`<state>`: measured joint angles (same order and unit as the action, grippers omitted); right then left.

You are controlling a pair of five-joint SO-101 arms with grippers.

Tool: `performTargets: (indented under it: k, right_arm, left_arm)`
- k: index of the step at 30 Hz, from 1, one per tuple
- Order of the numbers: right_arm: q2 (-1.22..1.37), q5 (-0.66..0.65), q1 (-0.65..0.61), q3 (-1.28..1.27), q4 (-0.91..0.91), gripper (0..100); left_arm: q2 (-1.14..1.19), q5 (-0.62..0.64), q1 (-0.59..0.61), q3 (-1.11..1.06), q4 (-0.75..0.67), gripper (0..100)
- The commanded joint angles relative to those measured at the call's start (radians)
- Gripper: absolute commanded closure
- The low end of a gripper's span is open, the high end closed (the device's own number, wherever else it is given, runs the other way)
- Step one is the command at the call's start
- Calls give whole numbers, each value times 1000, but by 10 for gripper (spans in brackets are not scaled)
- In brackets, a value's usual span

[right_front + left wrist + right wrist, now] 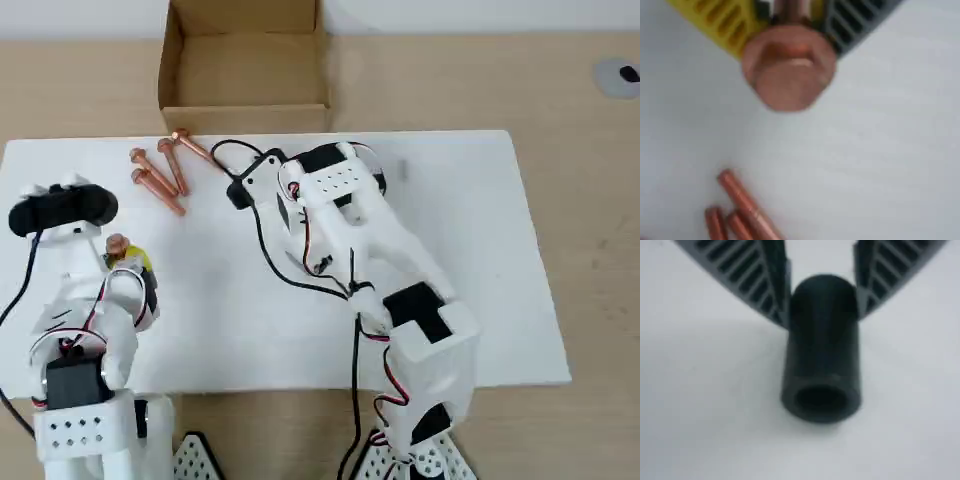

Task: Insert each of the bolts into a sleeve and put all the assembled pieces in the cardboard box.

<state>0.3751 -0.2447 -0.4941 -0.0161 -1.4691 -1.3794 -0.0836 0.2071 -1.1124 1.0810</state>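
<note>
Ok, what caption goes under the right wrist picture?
Right gripper clamped on a dark sleeve, white mat behind.

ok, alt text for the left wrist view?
A copper bolt, head toward the camera, is clamped between the left gripper's yellow and grey fingers above a white mat. Three loose bolts lie on the mat farther off.

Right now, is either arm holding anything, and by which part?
Left gripper clamps a copper bolt by its shank, head free. Right gripper clamps a black sleeve by one end, its open end free.
</note>
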Motion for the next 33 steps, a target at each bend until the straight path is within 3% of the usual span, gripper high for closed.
performTargets:
  k: [1, 7, 33]
  right_arm:
    - [-25, -37, -18, -7, 21, 982]
    - [-31, -49, -19, -7, 20, 903]
    - [-163, -61, -67, -7, 0, 836]
  left_arm:
    - [-19, -3, 15, 97, 2, 987]
    - [-19, -6, 14, 121, -5, 985]
    - [-19, -6, 14, 133, -5, 988]
